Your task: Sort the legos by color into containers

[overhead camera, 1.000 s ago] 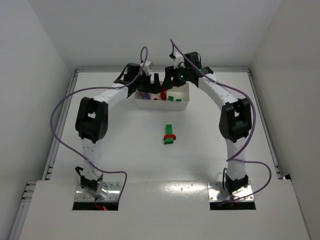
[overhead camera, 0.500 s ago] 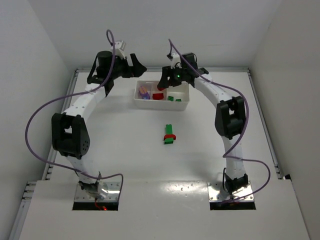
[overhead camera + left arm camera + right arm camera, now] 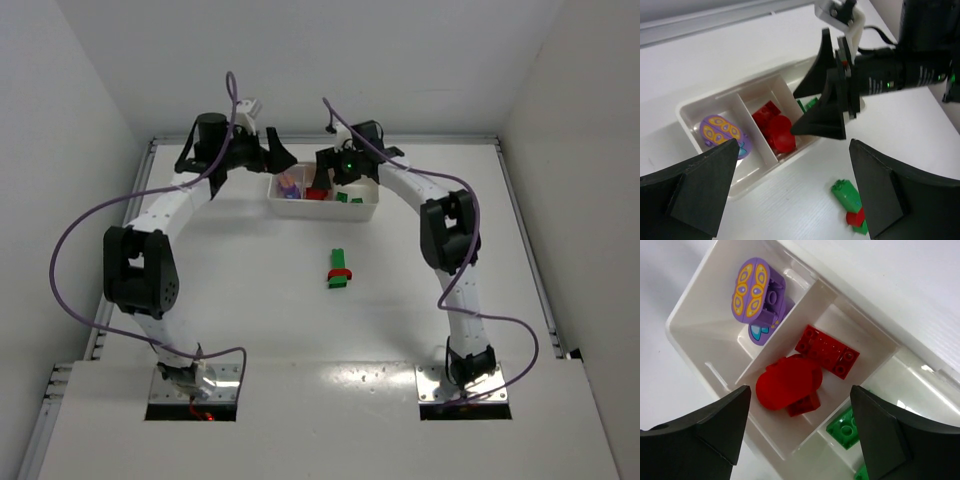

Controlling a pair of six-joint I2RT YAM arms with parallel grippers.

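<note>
The right gripper (image 3: 328,165), jaws wide and empty, has slid left over the tray's (image 3: 330,213) middle compartment, where the red bricks (image 3: 790,382) lie; the left gripper (image 3: 275,157), equally wide and empty, has pulled back to the tray's left edge. A green-and-red stack (image 3: 339,268) in front of the tray awaits sorting

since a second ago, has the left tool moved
Yes. The left tool has swung left, from above the white tray to just beyond its left end.

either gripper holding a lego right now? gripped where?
Nothing is held. The left gripper and the right gripper are both open and empty, the right one above the tray.
</note>
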